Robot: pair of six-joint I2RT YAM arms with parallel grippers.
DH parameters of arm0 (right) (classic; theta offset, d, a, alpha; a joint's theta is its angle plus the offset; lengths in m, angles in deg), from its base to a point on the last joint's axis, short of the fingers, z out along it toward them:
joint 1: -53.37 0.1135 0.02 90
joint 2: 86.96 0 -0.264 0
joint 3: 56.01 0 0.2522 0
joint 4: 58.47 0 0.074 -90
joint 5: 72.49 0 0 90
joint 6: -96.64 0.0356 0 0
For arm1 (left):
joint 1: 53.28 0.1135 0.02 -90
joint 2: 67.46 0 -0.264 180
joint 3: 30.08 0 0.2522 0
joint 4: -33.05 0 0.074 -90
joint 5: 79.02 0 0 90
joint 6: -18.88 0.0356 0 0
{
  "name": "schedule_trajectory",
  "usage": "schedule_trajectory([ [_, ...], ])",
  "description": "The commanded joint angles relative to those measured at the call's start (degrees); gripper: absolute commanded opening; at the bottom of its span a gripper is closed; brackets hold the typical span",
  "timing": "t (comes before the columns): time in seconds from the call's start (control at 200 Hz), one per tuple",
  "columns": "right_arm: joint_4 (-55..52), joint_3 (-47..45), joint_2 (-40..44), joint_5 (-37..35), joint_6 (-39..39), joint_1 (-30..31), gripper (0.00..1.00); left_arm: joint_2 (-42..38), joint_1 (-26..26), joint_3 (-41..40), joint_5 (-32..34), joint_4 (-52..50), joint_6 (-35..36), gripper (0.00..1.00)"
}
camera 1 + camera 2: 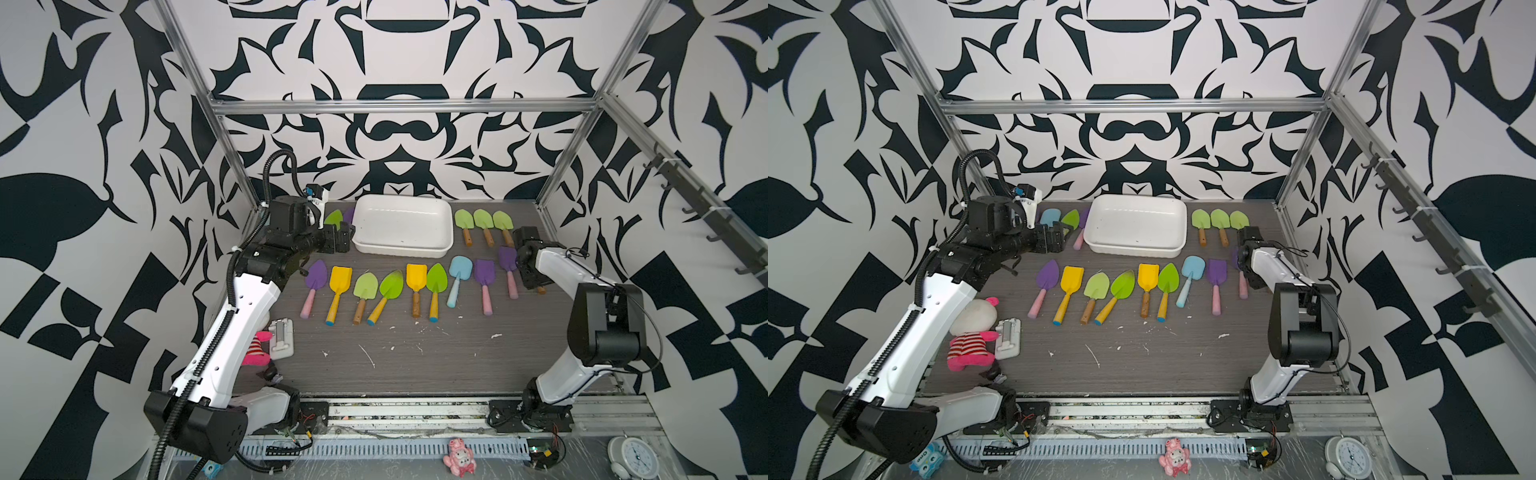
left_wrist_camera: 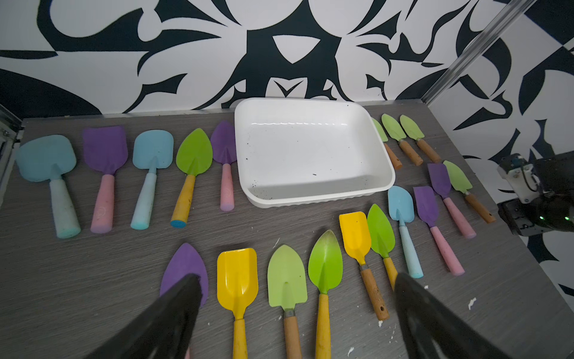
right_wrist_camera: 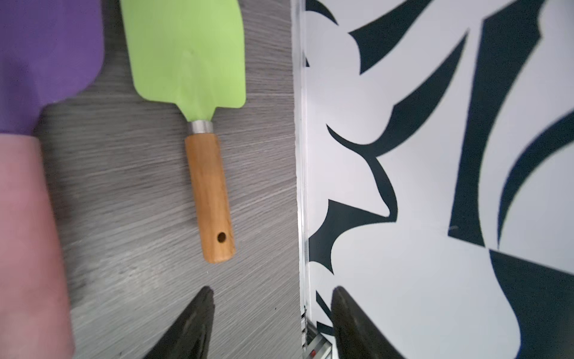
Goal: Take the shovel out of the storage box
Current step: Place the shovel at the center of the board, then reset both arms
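Green shovel (image 3: 203, 186) just ahead of right tool (image 3: 272, 292), apart

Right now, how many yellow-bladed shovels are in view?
2, both in the row nearest the robot: the yellow-handled yellow shovel beside the purple end shovel, the wooden-handled yellow shovel between two bright green shovels. Others may be hidden.

Open-topped storage box (image 1: 402, 226), shovels (image 1: 416, 277) close on three sides
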Motion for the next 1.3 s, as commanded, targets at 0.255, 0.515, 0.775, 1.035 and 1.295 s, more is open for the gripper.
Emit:
schedule_trajectory([
  [0.255, -11.33, 10.7, 22.81, 13.3, 13.1, 0.25, 0.71, -7.45, 0.25, -6.43, 3.14, 7.26, -0.39, 0.99],
  [0.515, 0.21, 8.3, 38.99, 23.34, 11.04, 0.26, 0.84, -12.06, 0.36, -7.65, 8.9, 6.25, 1.5, 0.99],
  [0.775, 1.31, 8.0, 44.63, 30.33, 7.6, 0.26, 0.96, -25.92, 0.34, -18.57, 22.91, 3.28, 0.06, 0.99],
  [1.035, 10.41, -3.46, 53.83, 38.29, 11.47, 0.26, 0.97, -36.22, 0.38, -33.17, 26.01, 11.65, 2.36, 0.99],
  [1.295, 12.43, -13.39, 61.41, 37.7, 10.08, 0.24, 0.98, -34.24, 1.37, -45.51, 26.0, 26.74, 6.17, 0.99],
])
